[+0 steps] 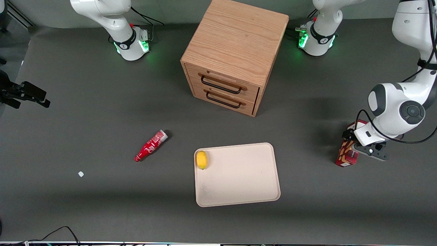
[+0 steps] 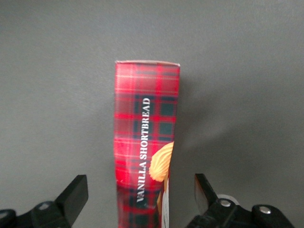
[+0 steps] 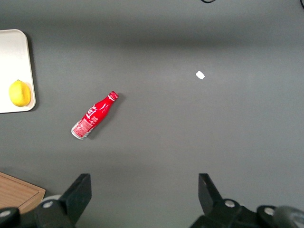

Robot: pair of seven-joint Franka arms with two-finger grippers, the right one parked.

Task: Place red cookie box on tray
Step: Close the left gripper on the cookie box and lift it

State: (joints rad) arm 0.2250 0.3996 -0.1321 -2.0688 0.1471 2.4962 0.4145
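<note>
The red cookie box (image 1: 345, 155) lies on the grey table toward the working arm's end, well apart from the tray (image 1: 239, 177). In the left wrist view the red cookie box (image 2: 145, 142) shows a red tartan face, "VANILLA SHORTBREAD" lettering and a tan cookie picture. My gripper (image 1: 353, 147) hangs just above the box. That gripper (image 2: 141, 187) is open, and its black fingers (image 2: 76, 194) straddle the box's near end with a gap on each side. The beige tray holds a yellow lemon (image 1: 202, 159) near one corner.
A red bottle (image 1: 150, 146) lies on its side toward the parked arm's end, with a small white scrap (image 1: 81, 174) nearer the front camera. A wooden two-drawer cabinet (image 1: 232, 51) stands farther from the camera than the tray.
</note>
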